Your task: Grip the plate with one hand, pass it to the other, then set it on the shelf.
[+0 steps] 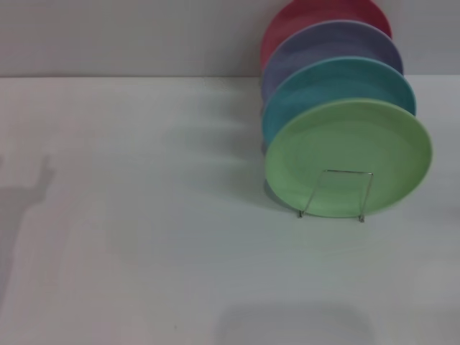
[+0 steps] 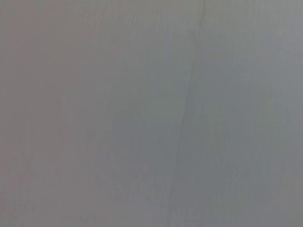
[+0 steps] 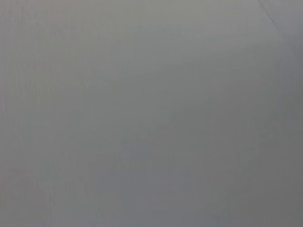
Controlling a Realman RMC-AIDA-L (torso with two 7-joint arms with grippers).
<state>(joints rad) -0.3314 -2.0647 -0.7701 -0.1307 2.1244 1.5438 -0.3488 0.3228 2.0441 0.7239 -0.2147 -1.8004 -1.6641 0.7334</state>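
Observation:
The light green plate [image 1: 348, 154] stands nearly upright at the front of the silver wire shelf [image 1: 338, 194], on the right side of the white table in the head view. A wire loop of the shelf crosses its lower face. Behind it in the shelf stand a turquoise plate [image 1: 338, 79], a lavender plate [image 1: 327, 44] and a red plate [image 1: 302, 18]. Neither gripper shows in any view. Both wrist views show only a plain grey surface.
The white table [image 1: 144, 215] stretches to the left and front of the shelf. A grey wall runs along the back. A faint arm shadow lies on the table at the far left [image 1: 25, 194].

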